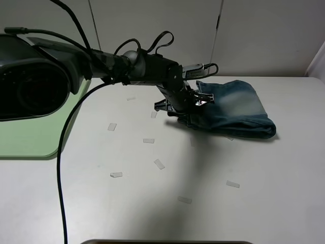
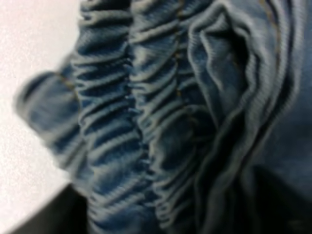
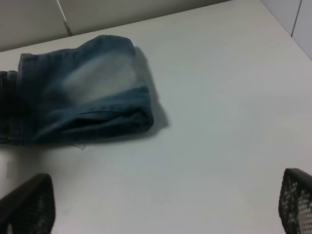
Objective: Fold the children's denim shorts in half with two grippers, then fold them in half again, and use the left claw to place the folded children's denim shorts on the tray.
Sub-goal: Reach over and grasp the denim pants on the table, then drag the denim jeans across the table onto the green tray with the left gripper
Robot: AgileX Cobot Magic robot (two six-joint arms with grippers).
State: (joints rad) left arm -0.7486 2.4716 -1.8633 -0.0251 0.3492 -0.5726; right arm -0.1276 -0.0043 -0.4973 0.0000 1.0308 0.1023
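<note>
On the far left I have the tray point(image 1: 30, 137), pale green and bare where I can see it, lying on the white table point(image 1: 203, 203) with bits of tape point(image 1: 116, 175) scattered over the middle. My left gripper point(image 1: 195, 101) reaches across to the near edge of the shorts point(image 1: 236, 109), which sit folded into a thick bundle well apart from the tray. Its wrist camera is filled with gathered waistband point(image 2: 122, 122), so the jaws are right at the cloth, but they have not yet closed on it. My right gripper point(image 3: 156, 204) hangs back, jaws spread wide with nothing between them. I judge both folds done and the pickup still to come. Next I need a firm pinch through every layer, then a lift and carry across to the tray.
</note>
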